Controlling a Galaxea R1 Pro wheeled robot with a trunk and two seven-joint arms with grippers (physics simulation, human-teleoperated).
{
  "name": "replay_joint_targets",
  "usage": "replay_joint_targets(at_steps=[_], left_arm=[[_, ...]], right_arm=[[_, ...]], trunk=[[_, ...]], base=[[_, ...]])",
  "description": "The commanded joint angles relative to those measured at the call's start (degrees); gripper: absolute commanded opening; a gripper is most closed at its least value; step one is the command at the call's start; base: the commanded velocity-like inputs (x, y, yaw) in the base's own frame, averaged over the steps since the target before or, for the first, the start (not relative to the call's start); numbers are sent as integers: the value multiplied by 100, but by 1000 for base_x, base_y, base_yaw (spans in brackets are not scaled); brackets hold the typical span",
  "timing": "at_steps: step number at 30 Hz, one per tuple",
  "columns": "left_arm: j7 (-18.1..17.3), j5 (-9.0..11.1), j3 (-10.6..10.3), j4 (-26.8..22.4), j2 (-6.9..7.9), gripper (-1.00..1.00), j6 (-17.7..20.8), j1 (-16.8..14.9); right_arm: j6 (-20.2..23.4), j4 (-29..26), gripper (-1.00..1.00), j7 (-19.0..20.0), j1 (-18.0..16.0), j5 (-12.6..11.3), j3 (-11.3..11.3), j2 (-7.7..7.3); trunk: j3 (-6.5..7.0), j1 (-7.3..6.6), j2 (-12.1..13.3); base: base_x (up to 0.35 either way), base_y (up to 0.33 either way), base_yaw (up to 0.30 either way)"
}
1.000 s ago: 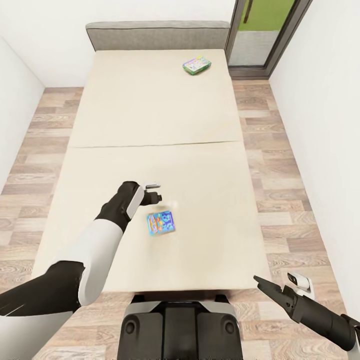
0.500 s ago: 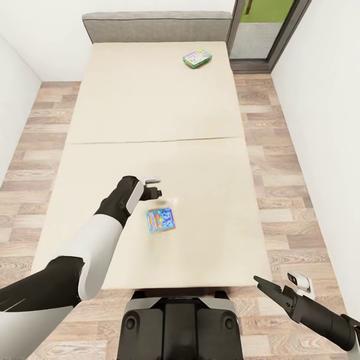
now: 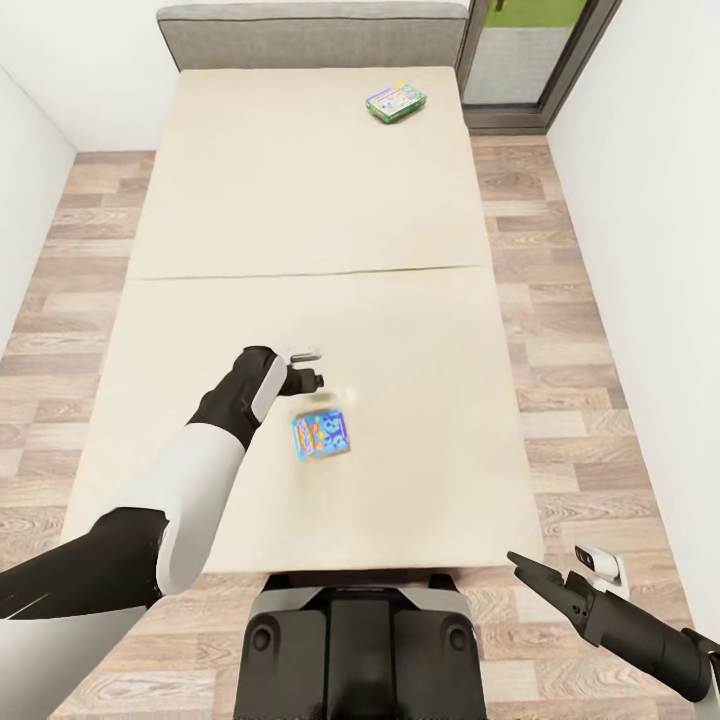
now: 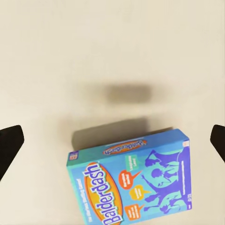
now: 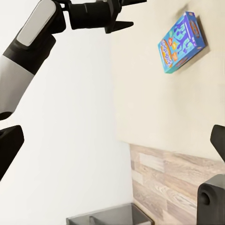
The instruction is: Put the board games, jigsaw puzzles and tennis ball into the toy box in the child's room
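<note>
Whole head view has slid down a bit over the last second, headboard and door now closer to the top edge, so that is my head or base moving, not the things. My left claw (image 3: 305, 367) has barely shifted against the flat blue Balderdash board-game box (image 3: 321, 435); it hangs just beyond the box's far edge, above the cream-beige mattress of the bed (image 3: 250, 220). Fingers spread wide, nothing between them; in the left wrist view the dark tips sit at both sides with the box (image 4: 133, 180) low between them, slightly tilted. So the grasp is not made yet. I judge the claw must come back over the box and drop before closing.

Second game, a small green-edged multicoloured box (image 3: 395, 101), lies near the far right corner of the bed by the grey upholstered headboard (image 3: 310, 30), well apart from the first. Reaching it likely needs a base move.

My right claw (image 3: 560, 575) hangs open and empty over the wood plank floor (image 3: 590, 330) off the bed's near right corner. Nothing lies between left claw and blue box. White walls hem the bed both sides.
</note>
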Motion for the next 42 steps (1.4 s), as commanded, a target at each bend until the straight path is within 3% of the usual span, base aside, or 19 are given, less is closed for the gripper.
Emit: replay_joint_targets(at_steps=[1,42], left_arm=[[50,61,12,-6,-4,100,19,-2],[48,61,4,-111,-4,100,29,-55]], right_arm=[[60,-1,100,17,-2,-5,-2,-1],[51,0,100,16,-2,-4,-11,-2]], trunk=[[-16,3,-9],[-401,3,-9]], base=[[0,0,0],[0,0,0]])
